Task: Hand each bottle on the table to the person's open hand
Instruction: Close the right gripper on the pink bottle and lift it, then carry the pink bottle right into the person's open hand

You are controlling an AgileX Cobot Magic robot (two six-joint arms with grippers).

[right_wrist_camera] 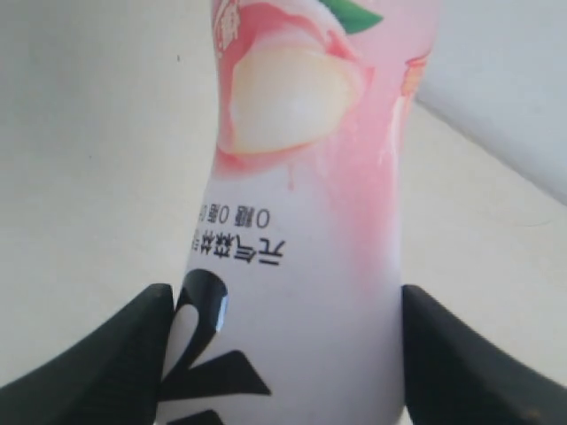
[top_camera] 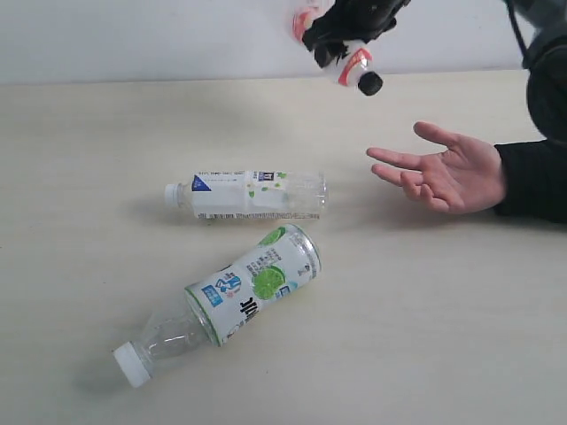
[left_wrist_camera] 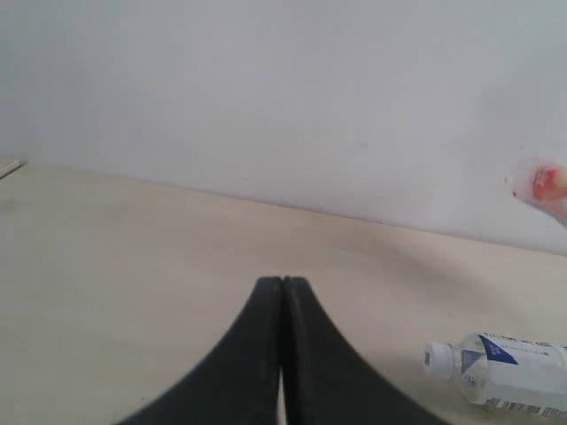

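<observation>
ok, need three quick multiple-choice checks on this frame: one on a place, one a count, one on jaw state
1. Above the table, where is the pink bottle?
A) in the right jaws, in the air, apart from the open hand
B) resting in that hand
C) lying flat

2. How many bottles lie on the table?
A) one
B) four
C) two

3. The left jaws are:
A) wide open
B) shut, empty
C) shut on a bottle

Answers:
1 A: the exterior view shows it gripped aloft, and the hand is bare.
2 C: only the slim white-labelled bottle and the fat green-labelled bottle lie there.
3 B: the left wrist view shows the tips pressed together with nothing between them.
</observation>
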